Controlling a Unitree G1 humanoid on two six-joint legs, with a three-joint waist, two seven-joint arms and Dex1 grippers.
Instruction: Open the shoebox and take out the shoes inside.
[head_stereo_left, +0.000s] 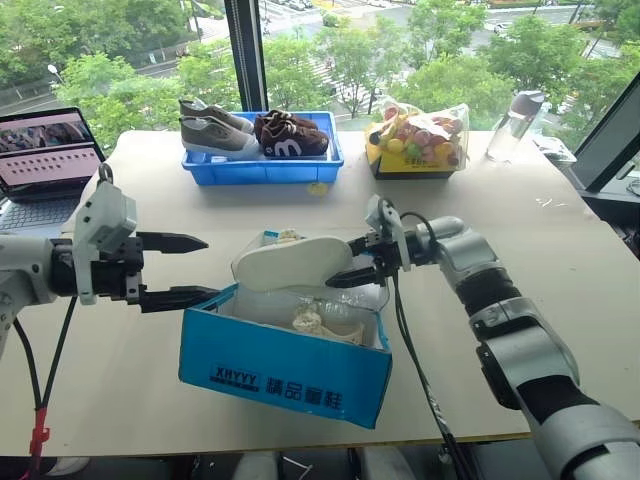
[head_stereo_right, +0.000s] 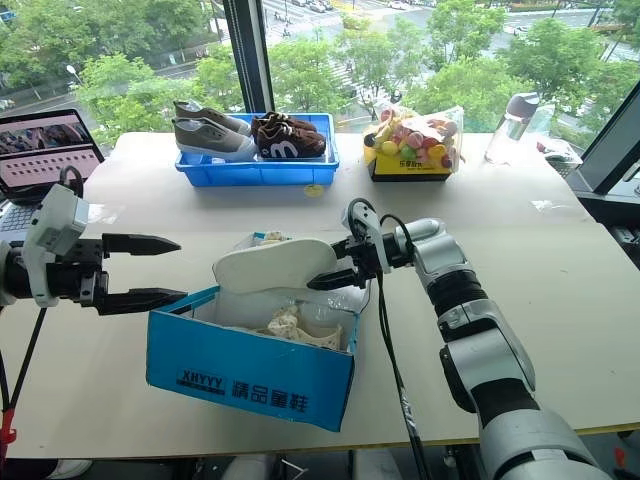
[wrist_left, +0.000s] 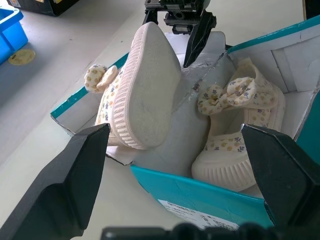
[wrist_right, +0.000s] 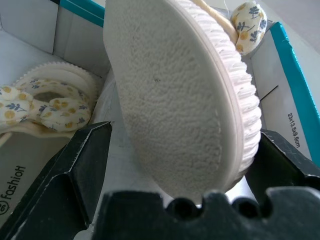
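Bright daylight from the windows (head_stereo_left: 330, 50) behind; sharp frames, soft shadows, no glare.

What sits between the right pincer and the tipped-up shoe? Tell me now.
Nothing visible. The right pincer has its open fingers either side of the shoe, which lies sole-up across the open shoebox. Whether they touch it yet is unclear.

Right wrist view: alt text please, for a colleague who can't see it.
A cream shoe lies sole-up between the right hand's black fingers, tipped over the open shoebox. The second shoe, with a floral bow, sits inside the box.
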